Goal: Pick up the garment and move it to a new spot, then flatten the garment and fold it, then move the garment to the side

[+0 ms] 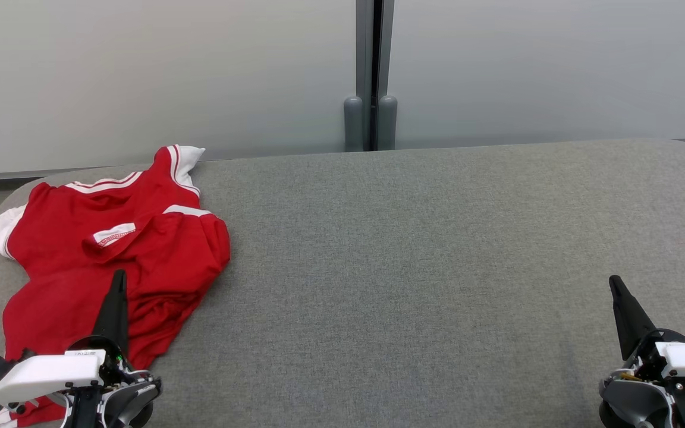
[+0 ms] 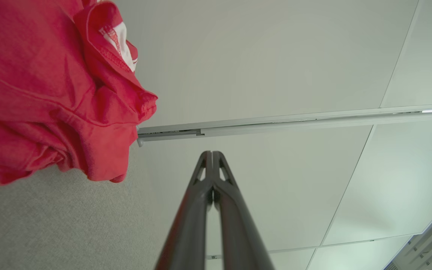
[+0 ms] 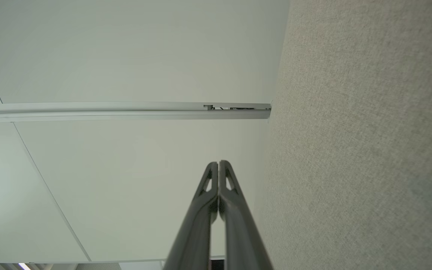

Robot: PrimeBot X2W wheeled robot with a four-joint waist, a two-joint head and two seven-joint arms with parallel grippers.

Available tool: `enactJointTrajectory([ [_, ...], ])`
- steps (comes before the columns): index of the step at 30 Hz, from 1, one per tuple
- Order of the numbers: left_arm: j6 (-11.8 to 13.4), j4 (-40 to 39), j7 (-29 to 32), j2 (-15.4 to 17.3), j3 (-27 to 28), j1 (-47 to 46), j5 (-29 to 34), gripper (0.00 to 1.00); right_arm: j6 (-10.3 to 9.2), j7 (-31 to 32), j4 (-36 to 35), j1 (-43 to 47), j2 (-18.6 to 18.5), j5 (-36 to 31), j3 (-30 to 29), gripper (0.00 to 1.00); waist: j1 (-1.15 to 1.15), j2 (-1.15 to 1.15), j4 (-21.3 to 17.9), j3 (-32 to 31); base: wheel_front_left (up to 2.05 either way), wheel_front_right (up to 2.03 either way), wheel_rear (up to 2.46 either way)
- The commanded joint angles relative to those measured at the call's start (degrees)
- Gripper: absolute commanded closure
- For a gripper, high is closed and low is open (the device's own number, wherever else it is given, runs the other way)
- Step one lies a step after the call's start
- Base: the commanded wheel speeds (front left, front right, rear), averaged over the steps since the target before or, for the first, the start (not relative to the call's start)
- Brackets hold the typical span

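A red garment (image 1: 110, 255) with white trim lies crumpled at the left end of the grey padded table (image 1: 414, 267). My left gripper (image 1: 119, 277) hovers over its near part, fingers shut together and holding nothing. In the left wrist view the garment (image 2: 43, 90) bunches at the upper left, beside my left gripper (image 2: 212, 153), apart from the shut tips. My right gripper (image 1: 615, 282) is at the lower right over bare table, far from the garment, also shut and empty. In the right wrist view my right gripper (image 3: 218, 163) points along the table (image 3: 362, 142) toward the wall.
A pale panelled wall (image 1: 158, 77) runs behind the table, with a grey vertical post (image 1: 371, 77) at its middle. The table's rounded far corners and back edge lie close to the wall. Wide grey table surface stretches from the garment to the right end.
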State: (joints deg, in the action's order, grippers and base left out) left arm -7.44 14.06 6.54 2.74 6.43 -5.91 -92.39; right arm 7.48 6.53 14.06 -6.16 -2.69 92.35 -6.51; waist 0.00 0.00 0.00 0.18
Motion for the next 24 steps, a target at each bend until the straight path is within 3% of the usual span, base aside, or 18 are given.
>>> enactJointTrajectory([
  [1, -0.2, 0.0, 0.1, 0.3, 0.2, -0.8, -0.1, 1.00, 0.02, 0.2, -0.1, -0.3, -0.4, 0.1, -0.1, 1.00, 0.00, 0.00, 0.0, 0.0, 0.00, 0.00, 0.00],
  [5, -0.2, 0.0, 0.1, 0.3, 0.2, -0.8, -0.1, 1.00, 0.02, 0.2, -0.1, -0.3, -0.4, 0.1, -0.1, 1.00, 0.00, 0.00, 0.0, 0.0, 0.00, 0.00, 0.00],
  [6, 0.0, 0.0, 0.0, 0.0, 0.0, 0.0, 0.0, 0.00, 0.00, 0.0, 0.0, 0.0, 0.0, 0.0, 0.0, 0.00, 0.00, 0.00, 0.0, 0.0, 0.00, 0.00, 0.00],
  [15, 0.0, -0.2, -2.2, -0.2, -1.6, 1.6, 0.7, 0.00, 0.00, -2.2, -0.2, 1.7, 0.2, -1.5, 1.6, 0.00, 0.00, 0.00, 0.0, 0.0, 0.00, 0.00, 0.00],
  [24, 0.0, -1.3, -4.7, -0.1, -2.5, 3.0, 6.3, 0.00, 0.01, -4.7, -1.6, 2.8, 0.1, -11.2, 2.8, 0.00, 0.00, 0.00, -0.1, -0.1, 0.00, 0.00, 0.00],
])
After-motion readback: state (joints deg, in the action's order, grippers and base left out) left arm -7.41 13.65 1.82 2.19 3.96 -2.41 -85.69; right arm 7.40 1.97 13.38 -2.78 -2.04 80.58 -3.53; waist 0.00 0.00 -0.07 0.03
